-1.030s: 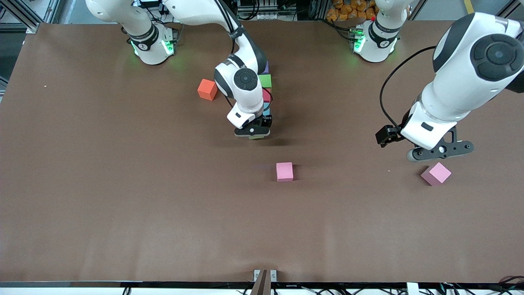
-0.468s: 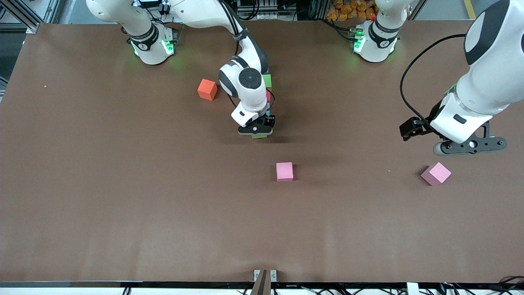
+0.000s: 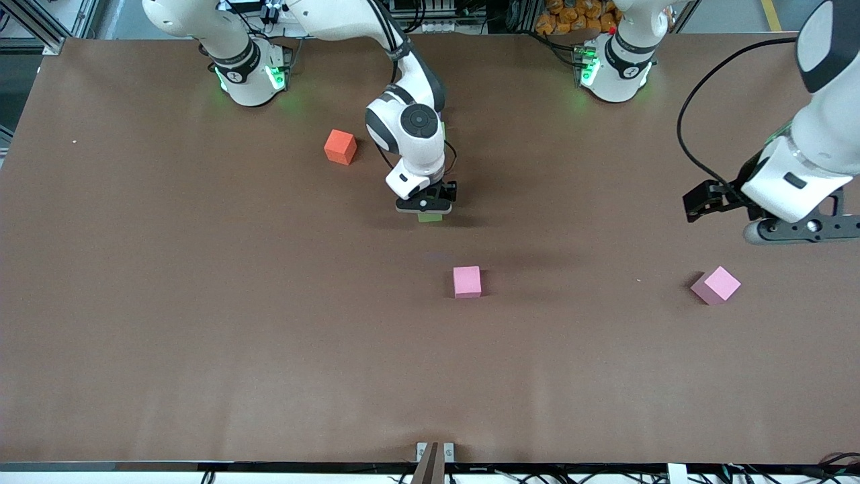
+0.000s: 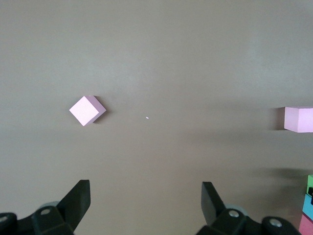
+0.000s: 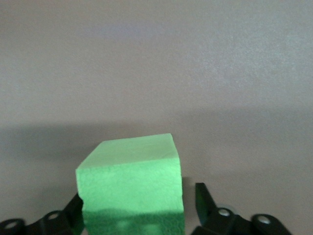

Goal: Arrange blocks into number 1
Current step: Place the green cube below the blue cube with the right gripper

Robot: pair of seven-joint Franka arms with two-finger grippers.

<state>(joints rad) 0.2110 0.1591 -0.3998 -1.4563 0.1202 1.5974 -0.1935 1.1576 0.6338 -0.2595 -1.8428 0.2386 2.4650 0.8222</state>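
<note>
A bright green block (image 3: pixel 430 217) rests on the table between the fingers of my right gripper (image 3: pixel 425 208), at the end of the row nearest the front camera. In the right wrist view the green block (image 5: pixel 129 171) fills the space between the jaws of the right gripper (image 5: pixel 138 196), which stands open with a gap beside one finger. The left wrist view catches the green block (image 4: pixel 310 180), the light blue block (image 4: pixel 308 206) and the red block (image 4: pixel 306 225) in line. The right arm hides the rest of the row. My left gripper (image 3: pixel 799 230) hangs open and empty over the left arm's end of the table; its own view shows this open gripper (image 4: pixel 145 188) too.
An orange cube (image 3: pixel 340 146) sits beside the row toward the right arm's end. One pink cube (image 3: pixel 467 281) lies nearer the front camera than the green block. Another pink cube (image 3: pixel 716 285) lies below the left gripper.
The right gripper has opened and let go of the green block, which now rests on the table. The left arm has swung farther toward its own end of the table.
</note>
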